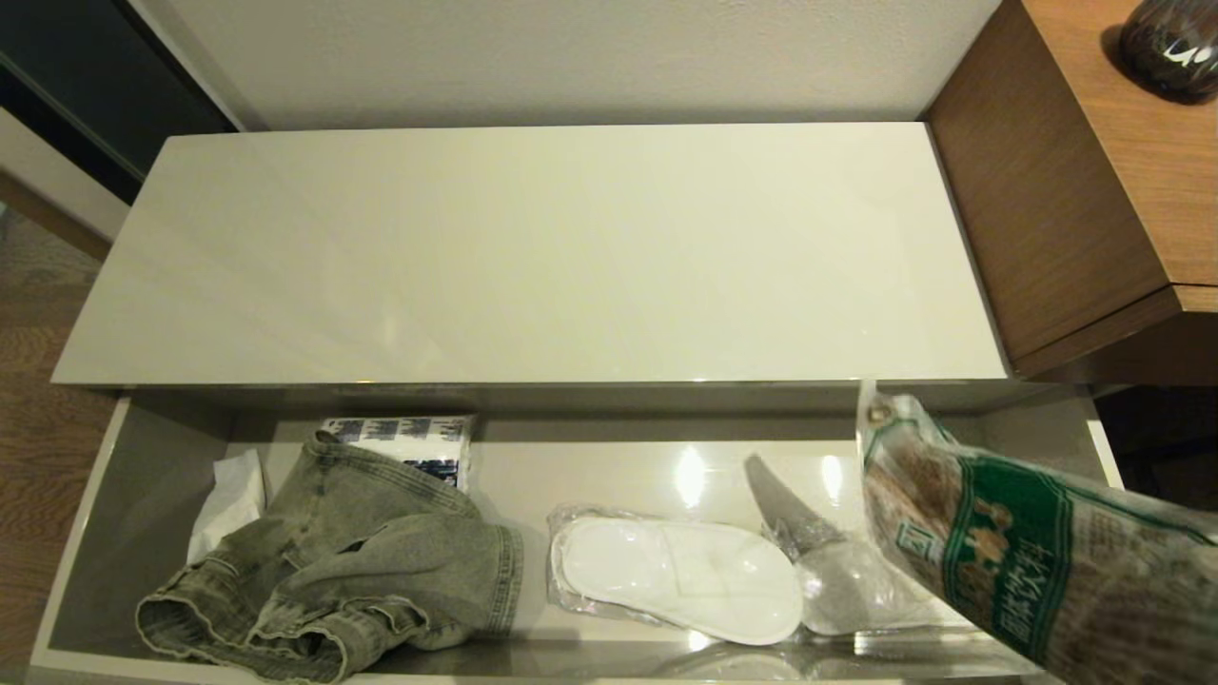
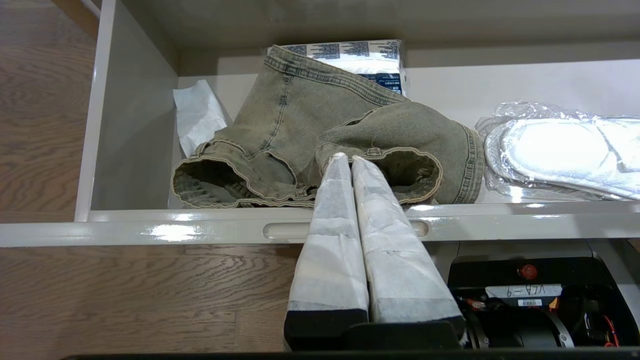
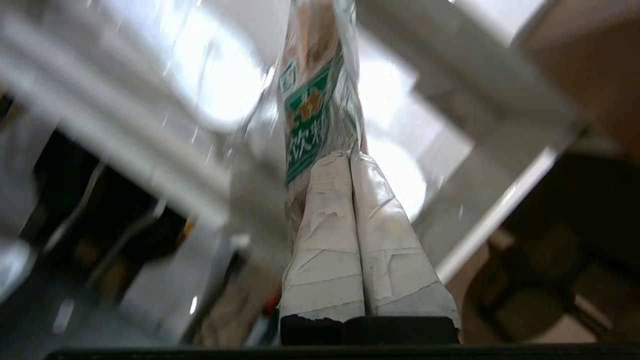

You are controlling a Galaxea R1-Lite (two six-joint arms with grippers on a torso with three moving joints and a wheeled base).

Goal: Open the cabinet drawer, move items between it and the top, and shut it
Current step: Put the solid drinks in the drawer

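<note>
Two hands are showing on my feeds: the right hand (image 3: 350, 156) is gripping the food bag (image 1: 1037, 557) and holding it up over the drawer's (image 1: 143, 495) right end, while the left hand (image 2: 348, 159) is sitting clenched and empty in front of the drawer. Inside the drawer, the denim garment (image 1: 352, 561) is lying toward its left end. Behind the drawer, the cabinet top (image 1: 533, 257) is lying bare.

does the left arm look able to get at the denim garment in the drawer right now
Probably yes. The left pincer, shut and empty, points over the drawer's front edge at the denim garment, which lies uncovered on top of the tissue pack; nothing blocks it.
</note>
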